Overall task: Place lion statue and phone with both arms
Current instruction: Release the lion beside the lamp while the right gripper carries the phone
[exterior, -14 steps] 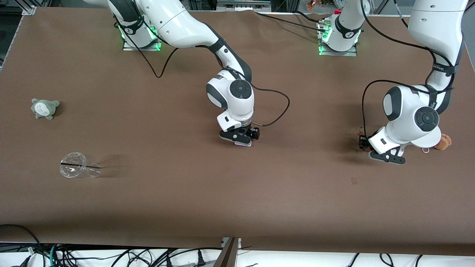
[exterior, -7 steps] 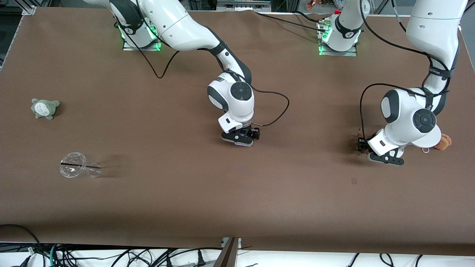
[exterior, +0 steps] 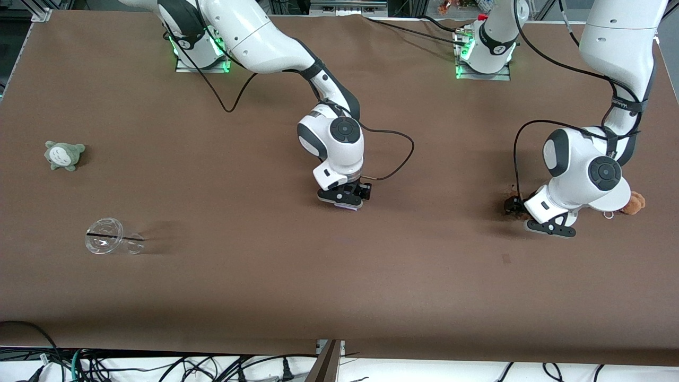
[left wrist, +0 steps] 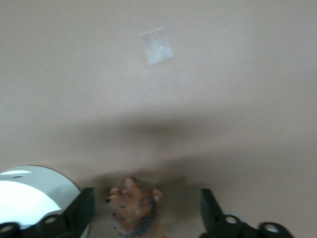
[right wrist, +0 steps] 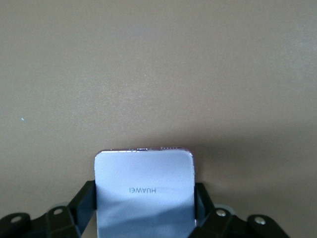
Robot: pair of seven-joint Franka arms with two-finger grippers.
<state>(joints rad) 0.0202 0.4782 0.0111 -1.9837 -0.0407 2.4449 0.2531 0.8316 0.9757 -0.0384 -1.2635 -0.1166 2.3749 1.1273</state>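
The phone [right wrist: 144, 198] is a flat pale lilac-white rectangle. It sits between the fingers of my right gripper [right wrist: 144, 187], which press on both its long sides. In the front view this gripper [exterior: 347, 200] is low over the middle of the table, with the phone's pale edge [exterior: 347, 207] just under it. The lion statue [left wrist: 133, 210] is small and reddish-brown. It stands on the table between the wide-apart fingers of my left gripper [left wrist: 147, 193], touching neither. In the front view the left gripper [exterior: 517, 209] is down at the table near the left arm's end and hides most of the lion.
An orange-brown plush with a ring [exterior: 632, 203] lies beside the left hand. A white round object [left wrist: 29, 198] is beside the lion. A pale square mark [exterior: 506, 258] is on the brown cloth. A grey-green plush [exterior: 64, 155] and a tipped clear cup [exterior: 112, 237] lie toward the right arm's end.
My left gripper has shifted slightly toward the right arm's end, staying around the lion. My right gripper, holding the phone, has barely moved.
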